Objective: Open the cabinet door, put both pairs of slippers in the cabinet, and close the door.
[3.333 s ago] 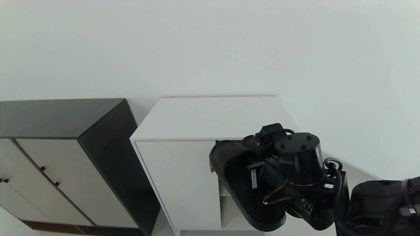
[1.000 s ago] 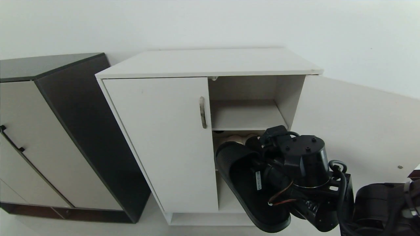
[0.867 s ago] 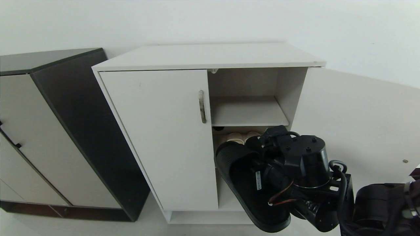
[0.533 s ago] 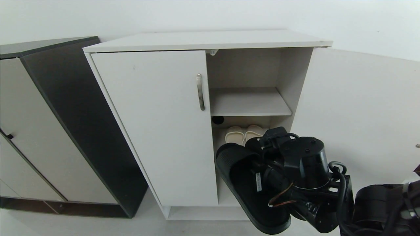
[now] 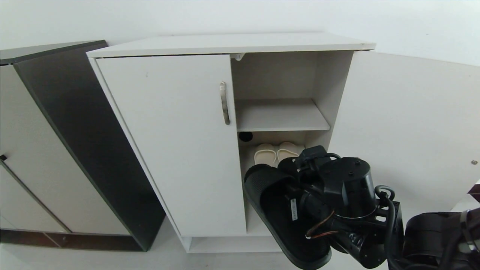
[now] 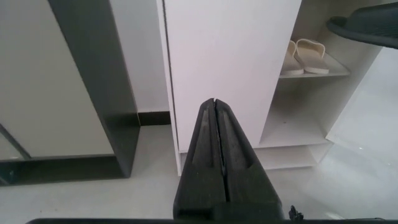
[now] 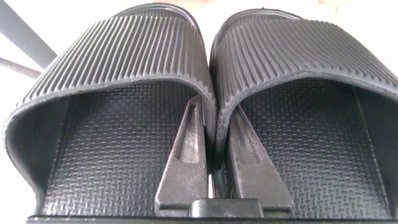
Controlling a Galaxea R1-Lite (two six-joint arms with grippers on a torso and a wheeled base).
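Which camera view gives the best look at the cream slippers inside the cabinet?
The left wrist view: the cream slippers show clearly on their shelf. In the head view the black slippers cover part of them. The right wrist view faces the black pair.

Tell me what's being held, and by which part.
The right gripper pinches the black slippers together by their touching inner sidewalls, under the straps. The left gripper is shut, holding nothing.
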